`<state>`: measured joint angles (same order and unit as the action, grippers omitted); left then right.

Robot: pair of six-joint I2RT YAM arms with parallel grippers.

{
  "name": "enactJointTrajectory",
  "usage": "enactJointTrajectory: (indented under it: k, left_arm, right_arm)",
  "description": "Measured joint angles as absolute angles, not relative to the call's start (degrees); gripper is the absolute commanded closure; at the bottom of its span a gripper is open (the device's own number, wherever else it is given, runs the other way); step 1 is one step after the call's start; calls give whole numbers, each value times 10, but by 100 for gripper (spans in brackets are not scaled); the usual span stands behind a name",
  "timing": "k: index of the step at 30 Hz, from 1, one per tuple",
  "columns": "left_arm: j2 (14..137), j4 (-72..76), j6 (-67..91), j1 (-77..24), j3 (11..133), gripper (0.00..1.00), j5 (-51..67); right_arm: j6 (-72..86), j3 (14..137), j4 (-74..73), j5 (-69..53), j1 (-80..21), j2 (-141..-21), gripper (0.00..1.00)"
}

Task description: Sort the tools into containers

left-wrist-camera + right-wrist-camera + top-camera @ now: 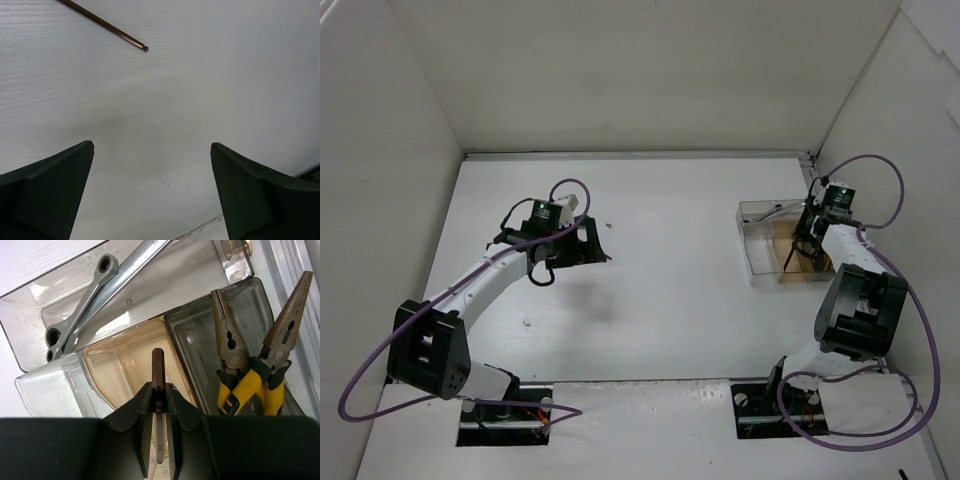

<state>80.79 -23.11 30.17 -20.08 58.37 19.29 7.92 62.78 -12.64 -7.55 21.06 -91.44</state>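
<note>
The silver wrench lies slanted in the upper-left clear bin. Yellow-handled pliers lie in the right bin. A dark hex key stands over the tan bin.

A lab rig: white walls boxing a white table

yellow-handled pliers, silver wrench, tan bin; white table
</note>
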Motion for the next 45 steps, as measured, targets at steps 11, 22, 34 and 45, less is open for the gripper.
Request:
enactJointTrajectory:
  k: [11,22,34,45]
  left_arm:
    - [808,-231,302,-201,583,1,192]
    - [809,-236,307,-199,584,1,178]
    - [952,-307,407,-186,723,12,86]
    - [1118,-346,467,-159,868,34,48]
  right_arm:
    - [88,649,-147,-77,211,-957,87]
    - [103,656,-166,-95,211,-945,66]
    - [138,700,-167,-109,135,-775,55]
    - [151,615,-198,-132,60,-664,53]
